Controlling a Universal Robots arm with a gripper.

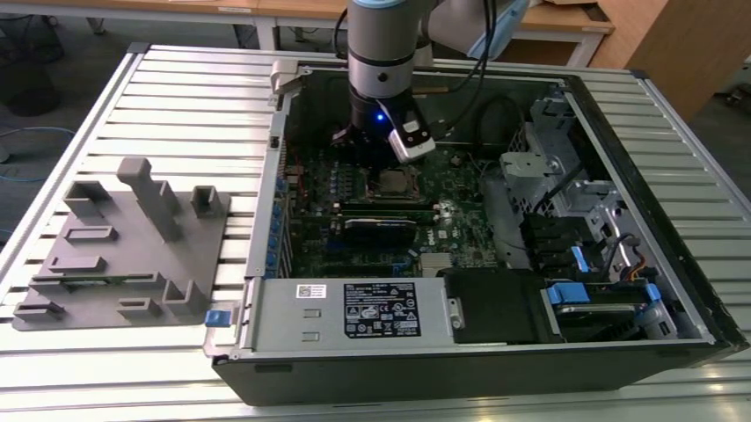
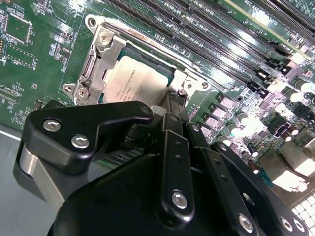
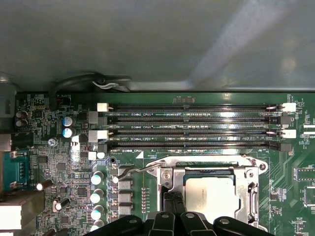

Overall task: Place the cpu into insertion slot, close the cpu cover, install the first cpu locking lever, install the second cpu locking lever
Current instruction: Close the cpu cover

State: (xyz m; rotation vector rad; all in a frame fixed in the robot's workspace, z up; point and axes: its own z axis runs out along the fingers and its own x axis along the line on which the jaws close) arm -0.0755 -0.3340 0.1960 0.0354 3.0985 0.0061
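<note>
Motherboard: fingers at cpu cover edge

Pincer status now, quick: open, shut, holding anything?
Pincer: shut, at the edge of the cpu cover, nothing visibly held.

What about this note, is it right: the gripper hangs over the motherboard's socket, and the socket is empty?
Wrong only at the end. The gripper hangs over the insertion slot, but the second wrist view shows the cpu lying in it, framed by the cpu cover.
</note>
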